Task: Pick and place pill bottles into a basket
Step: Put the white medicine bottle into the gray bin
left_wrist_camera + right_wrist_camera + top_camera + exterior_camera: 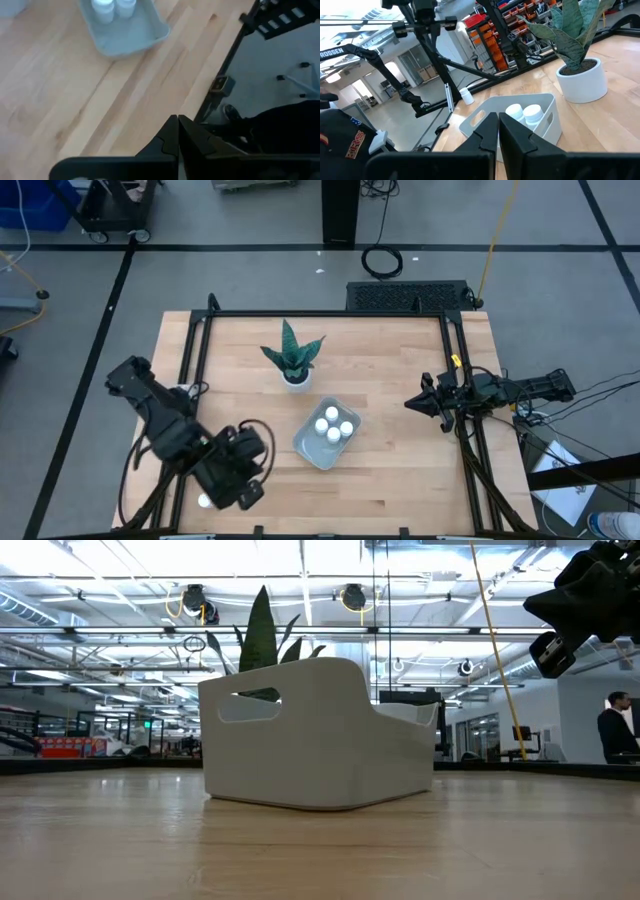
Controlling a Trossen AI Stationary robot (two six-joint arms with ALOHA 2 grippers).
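White pill bottles [331, 424] in basket [309, 444], partly wall-hidden; left gripper [178, 131] and right gripper [498, 126] closed, empty.

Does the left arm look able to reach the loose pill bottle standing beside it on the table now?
Probably, though not directly: the pill bottle stands beside the arm, behind the left tool, which is shut, empty and aimed toward the basket. It must back up and open.
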